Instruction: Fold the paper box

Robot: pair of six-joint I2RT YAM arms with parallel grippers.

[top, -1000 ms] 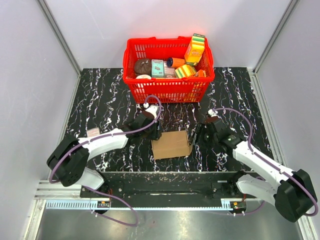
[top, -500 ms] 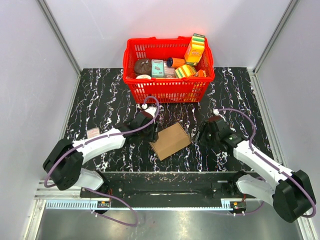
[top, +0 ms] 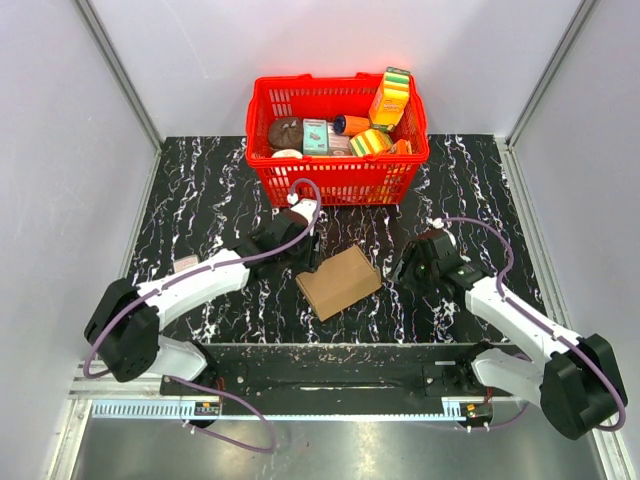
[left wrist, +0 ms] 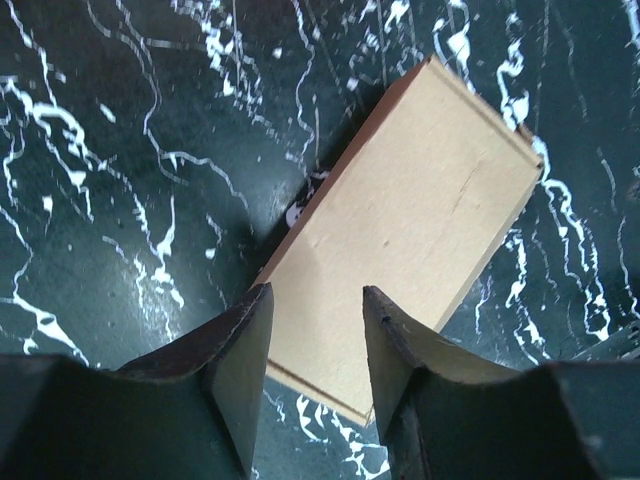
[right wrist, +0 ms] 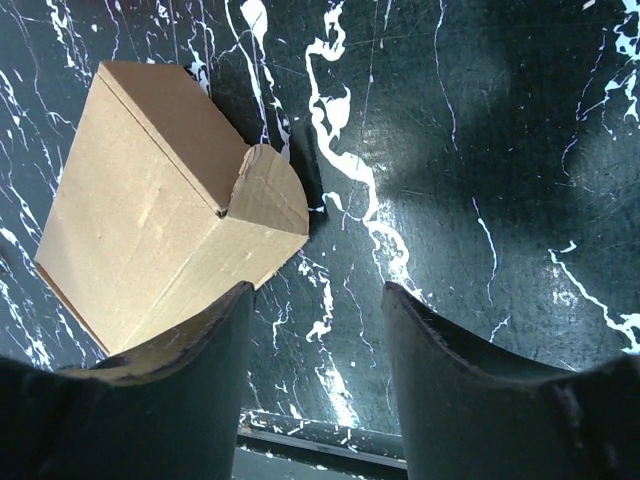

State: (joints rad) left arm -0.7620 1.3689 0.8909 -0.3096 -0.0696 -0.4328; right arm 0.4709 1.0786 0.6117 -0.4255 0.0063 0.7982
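Top view: the paper box [top: 340, 281] lies flat on the black marbled tabletop [top: 200, 200] between the two hands. Its long axis runs diagonally, from just in front of the left hand [top: 305, 247] toward the right hand [top: 403, 268]. Left wrist view: the left hand [left wrist: 315, 350] is released, fingers [left wrist: 240, 360] apart above the box's nearer end. Right wrist view: the right hand [right wrist: 320, 370] is released and empty. The box sits ahead and left of it, its rounded flap [right wrist: 268, 192] facing this hand.
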